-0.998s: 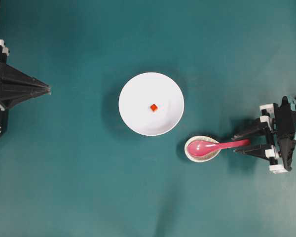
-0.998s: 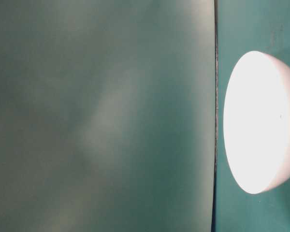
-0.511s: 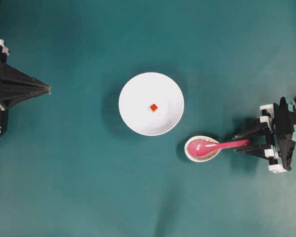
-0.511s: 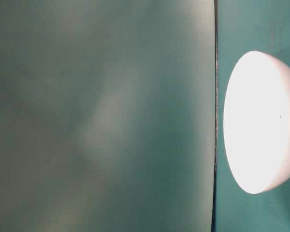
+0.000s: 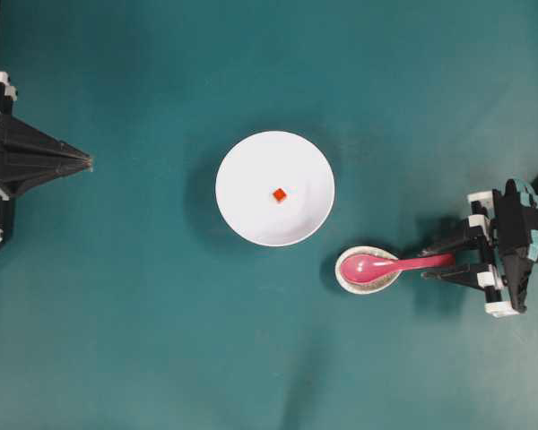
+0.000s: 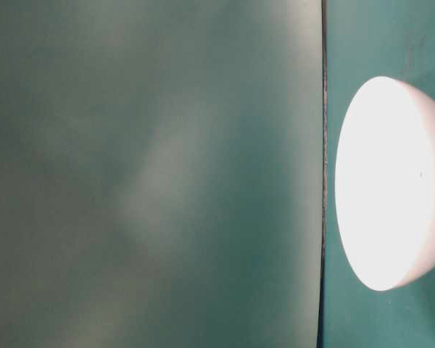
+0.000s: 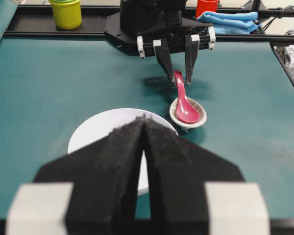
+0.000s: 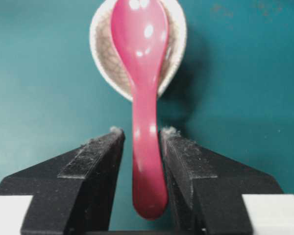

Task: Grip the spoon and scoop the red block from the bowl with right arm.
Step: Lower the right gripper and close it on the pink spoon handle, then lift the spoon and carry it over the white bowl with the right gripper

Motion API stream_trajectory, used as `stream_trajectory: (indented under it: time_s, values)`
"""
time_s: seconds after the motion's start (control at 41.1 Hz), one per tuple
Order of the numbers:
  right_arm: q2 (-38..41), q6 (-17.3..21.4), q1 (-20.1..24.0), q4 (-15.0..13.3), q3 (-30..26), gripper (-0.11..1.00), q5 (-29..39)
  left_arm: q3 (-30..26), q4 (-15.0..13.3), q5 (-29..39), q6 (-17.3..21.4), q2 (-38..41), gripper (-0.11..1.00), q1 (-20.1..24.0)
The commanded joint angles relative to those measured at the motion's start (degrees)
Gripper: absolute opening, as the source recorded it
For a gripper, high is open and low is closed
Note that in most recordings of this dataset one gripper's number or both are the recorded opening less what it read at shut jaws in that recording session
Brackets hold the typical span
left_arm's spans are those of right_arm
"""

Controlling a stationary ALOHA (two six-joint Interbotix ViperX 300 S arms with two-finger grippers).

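The right gripper (image 8: 141,142) has narrowed its jaws around the handle of the spoon (image 5: 390,264) during the last second. In the earlier overhead pictures the two black fingers stood wider on both sides of the handle; now they are drawn in. In the right wrist view a thin gap shows on each side of the handle, so the jaws are still partly open and do not yet clamp it. The arm itself has not shifted; only the fingers have moved.

The spoon has not moved. Its scoop rests in the small speckled dish (image 5: 348,279), just beside the lower right rim of the bowl (image 5: 251,215), and its handle points toward the right edge of the table (image 5: 161,358). The bowl is near the middle of the table, with the red block (image 5: 279,194) lying in its centre, untouched.

The left gripper (image 5: 88,162) is closed with its fingertips together, holds nothing, and stays idle at the left edge of the table.

For the task this probably means that the grasp step is almost complete. The handle is between the fingers, though nearer one of them, so the closing should still catch it. The glossy handle may slip or tilt when it is lifted. The scooping is not yet begun.
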Motion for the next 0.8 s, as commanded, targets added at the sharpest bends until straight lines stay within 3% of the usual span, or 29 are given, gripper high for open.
stream_trajectory:
  time_s: [0.0, 0.243, 0.487, 0.779]
  values:
    - [-0.26, -0.70, 0.18, 0.18, -0.53, 0.40, 0.00, -1.58, 0.09, -0.26, 0.09, 0.44, 0.00, 0.00]
    - [-0.26, -3.78, 0.26, 0.18, -0.88, 0.30, 0.70, -1.49, 0.09, -0.35, 0.09, 0.44, 0.00, -0.09]
    - [-0.26, -6.68, 0.18, 0.35, -1.58, 0.29, 1.49, -1.49, 0.09, -0.18, 0.00, 0.44, 0.00, -0.09]
    - [-2.46, -7.47, -0.18, 0.53, -3.34, 0.24, 2.02, -1.58, 0.09, 0.18, 0.00, 0.44, 0.00, 0.00]
